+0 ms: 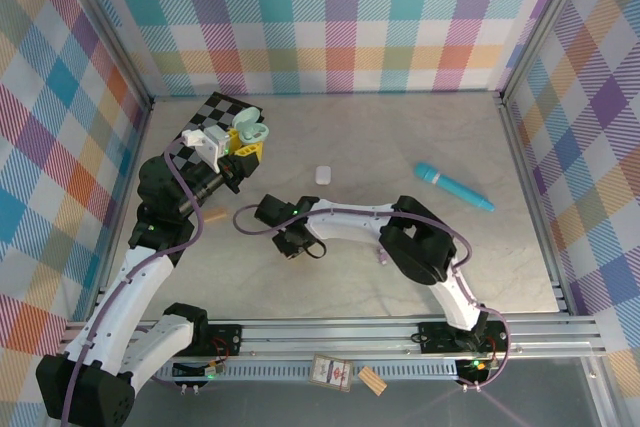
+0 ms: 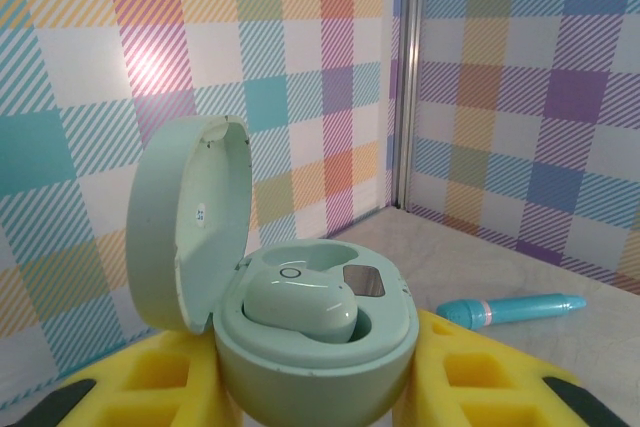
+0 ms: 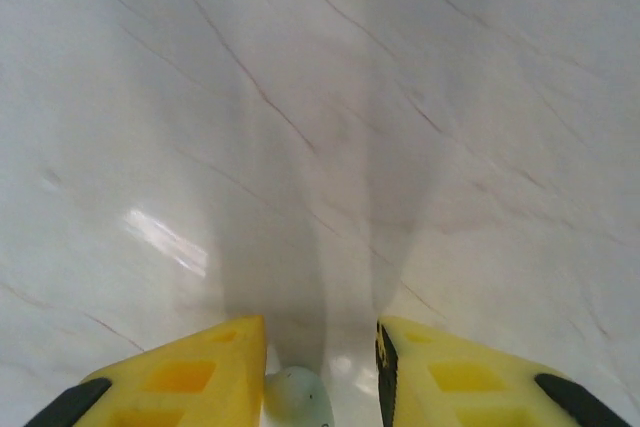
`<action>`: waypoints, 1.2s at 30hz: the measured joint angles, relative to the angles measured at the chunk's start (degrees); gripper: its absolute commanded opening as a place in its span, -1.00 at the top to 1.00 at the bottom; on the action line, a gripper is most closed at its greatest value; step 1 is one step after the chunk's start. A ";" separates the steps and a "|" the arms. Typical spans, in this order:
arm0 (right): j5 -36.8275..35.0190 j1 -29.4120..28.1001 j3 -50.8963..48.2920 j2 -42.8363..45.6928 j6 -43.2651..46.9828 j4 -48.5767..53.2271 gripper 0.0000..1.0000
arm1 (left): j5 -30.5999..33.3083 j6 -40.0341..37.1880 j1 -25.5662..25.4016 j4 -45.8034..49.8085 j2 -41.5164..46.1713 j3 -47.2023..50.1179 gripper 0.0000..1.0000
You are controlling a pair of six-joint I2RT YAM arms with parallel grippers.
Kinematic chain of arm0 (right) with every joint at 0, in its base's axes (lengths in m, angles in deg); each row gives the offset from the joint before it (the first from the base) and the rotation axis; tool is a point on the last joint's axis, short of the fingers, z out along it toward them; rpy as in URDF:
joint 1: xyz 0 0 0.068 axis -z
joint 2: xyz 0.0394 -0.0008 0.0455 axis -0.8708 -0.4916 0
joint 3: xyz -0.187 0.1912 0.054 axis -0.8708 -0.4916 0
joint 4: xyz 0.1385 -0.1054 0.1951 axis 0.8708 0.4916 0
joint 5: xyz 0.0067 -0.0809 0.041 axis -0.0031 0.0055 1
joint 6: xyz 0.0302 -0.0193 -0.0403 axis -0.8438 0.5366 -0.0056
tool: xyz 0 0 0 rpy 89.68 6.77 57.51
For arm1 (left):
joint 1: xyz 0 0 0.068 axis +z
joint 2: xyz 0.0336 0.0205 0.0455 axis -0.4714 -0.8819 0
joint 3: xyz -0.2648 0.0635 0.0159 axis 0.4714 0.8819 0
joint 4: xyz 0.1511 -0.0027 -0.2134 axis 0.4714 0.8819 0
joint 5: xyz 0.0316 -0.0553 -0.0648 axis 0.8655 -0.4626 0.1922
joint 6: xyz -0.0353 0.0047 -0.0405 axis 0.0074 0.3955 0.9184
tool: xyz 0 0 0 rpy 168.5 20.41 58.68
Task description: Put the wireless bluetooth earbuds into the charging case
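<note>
Holding the charging case point(image 2: 320, 357) in the left claw point(image 1: 247, 143), with yellow fingers point(image 2: 470, 382) clamped on either side of its round base. Carried clear of the pale veined table point(image 1: 350, 137), toward the far left corner as seen from above. Standing open, the lid point(image 2: 185, 237) swung up on the left of the wrist view. Seating one green earbud point(image 2: 300, 309) in the well nearest the lid, loose and bulging well above the rim, with a small grey square point(image 2: 362, 281) just beside it on the inner face.

Pointing the right claw point(image 3: 320, 327) straight down at the table, near the middle, to the right of the left arm. Yellow tips with a gap between them. In that gap, at the bottom edge of the wrist view, a pale earbud point(image 3: 297, 399), touching the finger on the left of that view, with a sliver of table between it and the other finger. Cannot tell whether clamped on it or merely standing around it.

Further out on the table: a small white pebble-like piece point(image 1: 323, 175), apart from both claws, and a turquoise stick point(image 1: 455, 187) lying slantwise toward the right wall. Near the left arm, a small tan chip point(image 1: 215, 214) flat on the surface. Enclosed on three sides by checked walls point(image 1: 330, 17)
</note>
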 measured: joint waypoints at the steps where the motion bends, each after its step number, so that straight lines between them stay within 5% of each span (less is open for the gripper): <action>1: -0.72 0.28 -1.22 1.01 0.02 0.50 0.30 | 0.00 0.00 0.00 0.00 0.00 0.00 0.32; 8: -3.78 2.23 -8.41 6.49 0.13 3.17 0.27 | -0.02 0.02 0.00 -0.02 -0.02 0.00 0.32; 13: -3.98 3.04 -11.23 9.77 0.22 3.39 0.07 | -0.35 0.02 0.00 -0.07 -0.28 0.00 0.32; 26: 10.25 4.48 -12.46 10.64 0.87 -6.40 0.11 | -1.09 0.04 0.00 -0.22 -0.76 0.11 0.32; 36: 11.76 4.85 -13.64 8.31 1.40 -8.41 0.12 | -1.09 0.04 0.00 -0.22 -0.76 0.13 0.32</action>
